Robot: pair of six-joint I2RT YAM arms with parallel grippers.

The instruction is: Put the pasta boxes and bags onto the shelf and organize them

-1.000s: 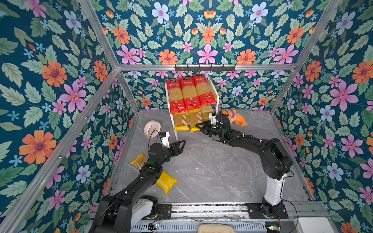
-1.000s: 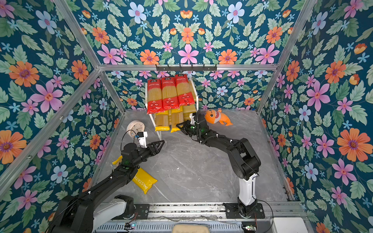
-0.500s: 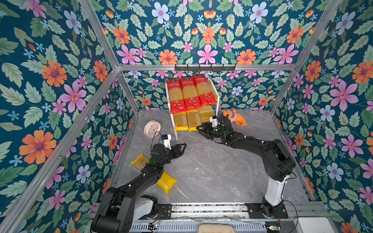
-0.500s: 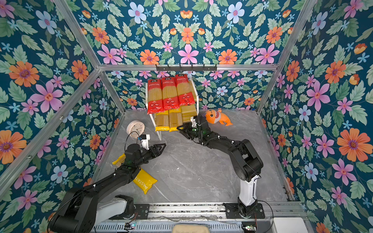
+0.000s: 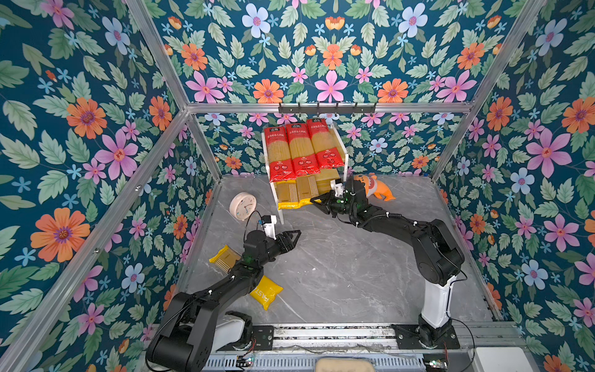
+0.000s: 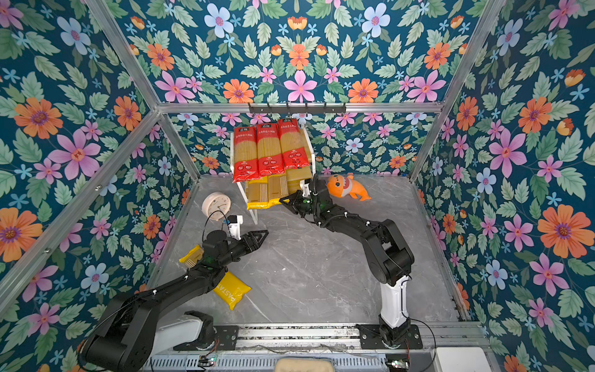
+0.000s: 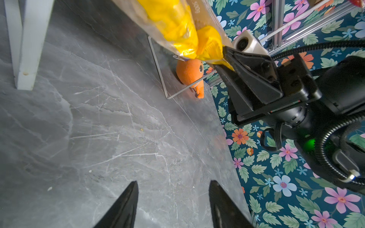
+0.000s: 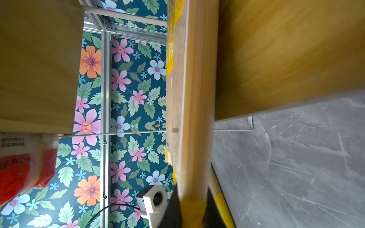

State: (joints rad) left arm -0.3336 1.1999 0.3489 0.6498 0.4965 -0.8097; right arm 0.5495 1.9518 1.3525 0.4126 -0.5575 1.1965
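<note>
A yellow pack [image 5: 308, 188] lies on the lower board of the shelf [image 5: 328, 179], its crimped end sticking out past the front edge. The right hand [image 5: 320, 201] is now pinched shut on that end, which the left wrist view shows plainly. Half a second ago its jaws were already shut on the pack, so this is a continued grip, probably to square the pack up or slide it deeper. A neighbour pack [image 5: 287, 193] sits just beside it, and three red packs [image 5: 299, 149] fill the upper board. The last yellow pack [image 5: 265, 291] is on the worktop [image 5: 338, 257], partly under the left arm, so one placement remains. The left hand [image 5: 294, 236] hovers over the worktop, half spread and empty, slightly lower than a second ago.
</note>
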